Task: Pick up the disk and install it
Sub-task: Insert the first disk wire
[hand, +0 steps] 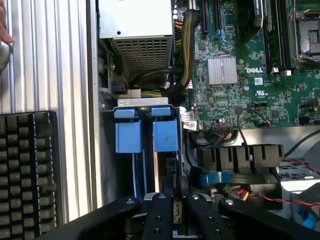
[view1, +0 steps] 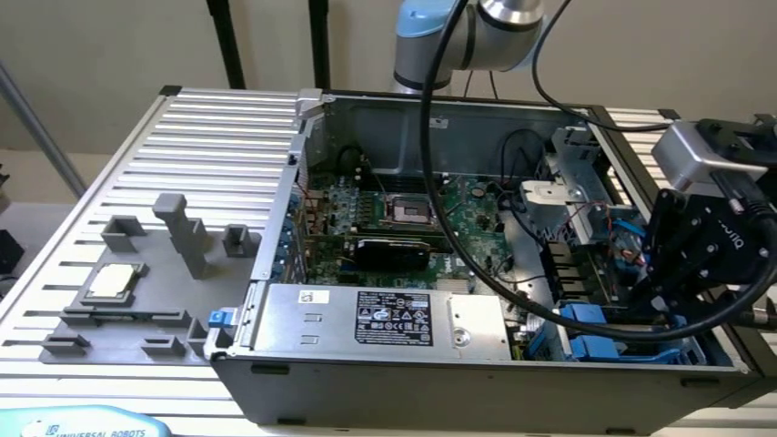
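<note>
Claw [hand: 175, 212] clamped on disk [hand: 176, 209]; over drive bay [hand: 145, 135]

My arm [view1: 486, 27] silver with a pale blue joint cap, black cables trailing, grey wrist camera block [view1: 704, 150], black screw-studded gripper [view1: 674, 264] linkages.

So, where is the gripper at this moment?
In the exterior view the gripper is at the right end of the open computer case, low over the blue drive carriers, beside the silver power supply.
</note>
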Controlling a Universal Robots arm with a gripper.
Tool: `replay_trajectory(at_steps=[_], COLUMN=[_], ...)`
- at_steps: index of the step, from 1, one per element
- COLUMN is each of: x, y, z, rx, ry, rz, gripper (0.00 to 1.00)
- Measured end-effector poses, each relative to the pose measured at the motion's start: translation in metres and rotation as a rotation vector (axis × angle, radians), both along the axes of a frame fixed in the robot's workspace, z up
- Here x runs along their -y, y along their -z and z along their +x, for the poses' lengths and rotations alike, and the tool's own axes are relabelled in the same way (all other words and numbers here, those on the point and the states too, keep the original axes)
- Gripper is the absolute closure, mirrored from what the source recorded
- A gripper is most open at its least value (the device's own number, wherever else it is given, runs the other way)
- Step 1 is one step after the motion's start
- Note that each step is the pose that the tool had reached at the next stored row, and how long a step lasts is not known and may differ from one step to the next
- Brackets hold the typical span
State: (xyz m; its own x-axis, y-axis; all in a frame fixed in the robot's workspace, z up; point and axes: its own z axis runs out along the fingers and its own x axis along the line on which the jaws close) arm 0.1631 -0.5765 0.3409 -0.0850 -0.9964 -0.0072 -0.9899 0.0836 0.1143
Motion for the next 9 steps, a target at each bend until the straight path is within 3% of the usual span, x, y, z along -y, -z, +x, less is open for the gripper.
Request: replay_trajectory(at_steps=[2, 4, 9], x=[-0.0003, -0.0009, -0.0030], y=[0.0001, 0.0006, 0.0025], z=[0.0000, 0.0001, 0.0010], rx=[0.0000, -0.0001, -0.0003], ry=[0.002, 0.003, 0.004], rz=[-0.0071, -0.0106, -0.0135], gripper=[0.84, 0.84, 0.84])
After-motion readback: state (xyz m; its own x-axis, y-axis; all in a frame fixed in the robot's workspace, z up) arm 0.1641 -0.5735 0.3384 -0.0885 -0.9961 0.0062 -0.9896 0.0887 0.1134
